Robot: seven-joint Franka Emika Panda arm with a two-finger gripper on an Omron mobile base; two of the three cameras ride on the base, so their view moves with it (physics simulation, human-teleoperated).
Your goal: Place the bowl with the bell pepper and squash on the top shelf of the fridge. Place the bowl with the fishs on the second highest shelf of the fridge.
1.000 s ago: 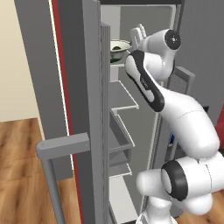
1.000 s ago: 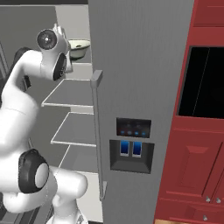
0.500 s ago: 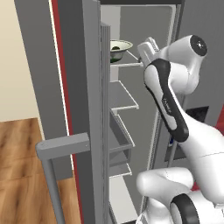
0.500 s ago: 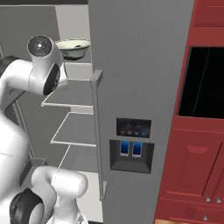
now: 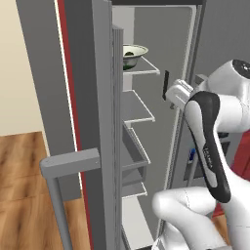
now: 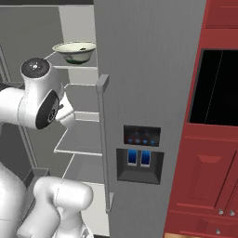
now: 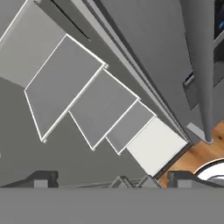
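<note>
The off-white bowl with the green foot (image 5: 133,52) (image 6: 74,51) stands on the fridge's top shelf (image 5: 145,69) (image 6: 87,66). Something dark green, the squash (image 5: 128,51), shows inside it; the bell pepper is hidden. My gripper (image 5: 167,88) (image 7: 112,179) is open with nothing between its fingers. It hangs in front of the open fridge (image 5: 161,29), below the top shelf and about level with the second highest shelf (image 5: 135,105). In the hand view it looks down over the lower shelves. The bowl with the fishs is out of view.
The open left fridge door (image 5: 93,97) with its bar handle (image 5: 68,163) stands close on the left. On the right is the shut fridge door (image 6: 148,69) with a dispenser panel (image 6: 141,155). Red cabinets (image 6: 204,176) lie further right. The wooden floor (image 5: 24,171) is below.
My arm has drawn back out of the fridge and lowered from the top shelf. The bowl has stayed on that shelf. The fingers have stayed open.
</note>
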